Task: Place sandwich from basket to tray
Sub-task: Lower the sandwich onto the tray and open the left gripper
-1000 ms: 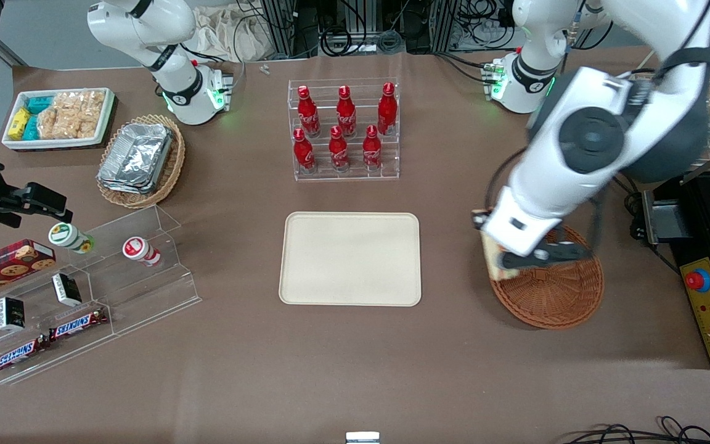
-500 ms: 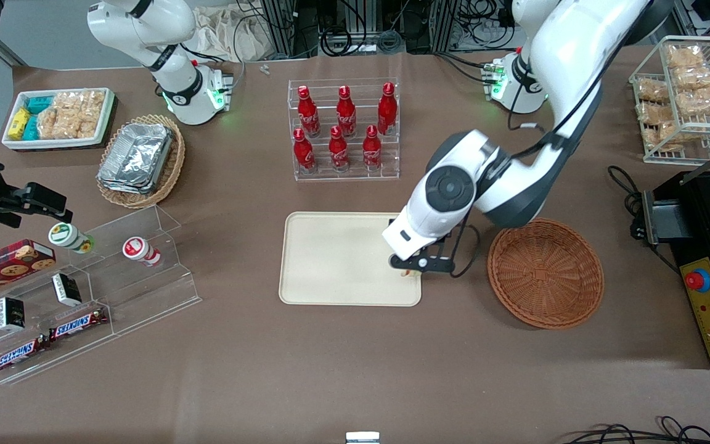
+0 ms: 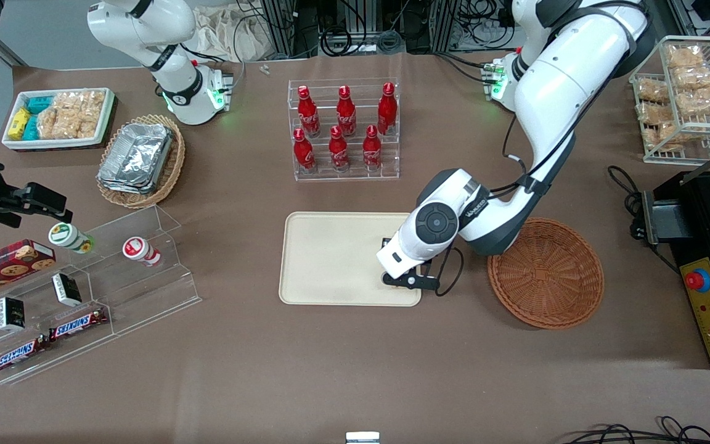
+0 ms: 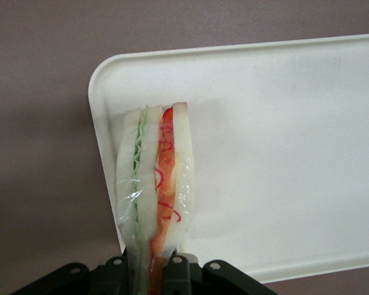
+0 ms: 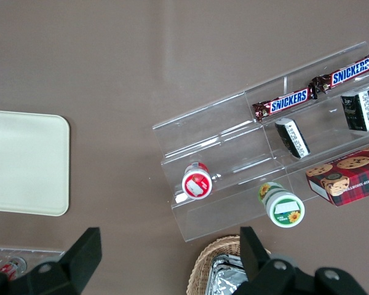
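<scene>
The sandwich (image 4: 154,184), a plastic-wrapped wedge with white bread, red and green filling, hangs in my left gripper (image 4: 152,263), which is shut on its thick end. Its tip points down at the cream tray (image 4: 277,141), close to a rounded corner. In the front view the gripper (image 3: 399,279) sits low over the tray (image 3: 336,259), at the corner nearest the camera and the reddish-brown basket (image 3: 546,274). The arm hides the sandwich there. The basket holds nothing.
A clear rack of red bottles (image 3: 344,132) stands farther from the camera than the tray. A tan basket with foil containers (image 3: 141,160), a white snack tray (image 3: 59,117) and an acrylic shelf (image 3: 102,290) lie toward the parked arm's end. A wire snack rack (image 3: 688,92) stands toward the working arm's end.
The gripper carried the sandwich out of the basket and over to the tray, then dropped lower over the tray's corner. The basket is left bare.
</scene>
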